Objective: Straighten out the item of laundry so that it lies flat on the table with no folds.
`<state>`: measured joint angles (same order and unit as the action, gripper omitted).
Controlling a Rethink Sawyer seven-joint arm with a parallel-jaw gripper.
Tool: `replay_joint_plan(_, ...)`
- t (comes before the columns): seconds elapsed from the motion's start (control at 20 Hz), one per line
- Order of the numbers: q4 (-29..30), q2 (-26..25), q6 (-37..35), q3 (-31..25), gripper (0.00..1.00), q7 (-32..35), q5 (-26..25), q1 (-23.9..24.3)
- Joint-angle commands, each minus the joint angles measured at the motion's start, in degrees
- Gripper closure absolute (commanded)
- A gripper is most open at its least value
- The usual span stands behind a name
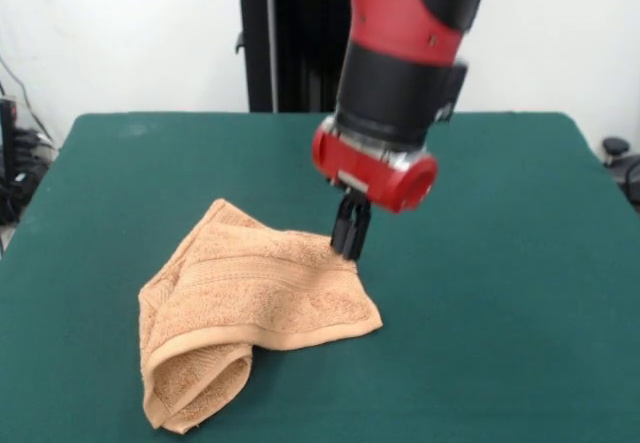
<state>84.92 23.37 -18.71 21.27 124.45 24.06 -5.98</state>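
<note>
Fingers (351, 248) clenched above one folded towel's (255, 308) far edge, one green table (500, 263).

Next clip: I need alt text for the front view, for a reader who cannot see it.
A peach hand towel lies crumpled on a dark green table, its near-left part folded over into a roll. A red and black robot arm reaches down from above, its black pincer closed above the towel's far right edge.
</note>
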Motion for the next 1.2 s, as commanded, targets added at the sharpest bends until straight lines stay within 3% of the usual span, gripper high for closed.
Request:
replay_joint_plan(0.05, 7.9, 4.2, -8.0, -8.6, 1.0, 11.3, 3.0, -1.6)
replay_joint_plan(0.35, 7.1, 1.2, -3.7, -7.9, 1.0, 9.6, 1.0, -1.0)
replay_joint_plan(0.4, 7.2, 1.2, -3.2, -8.0, 0.0, 9.4, 0.7, -0.9)
replay_joint_plan(0.75, 10.0, 0.2, 1.5, -12.5, 0.0, 9.7, 2.0, 1.6)
replay_joint_plan(1.2, 7.2, -5.8, 4.5, -11.1, 0.0, 11.0, 1.0, 1.1)
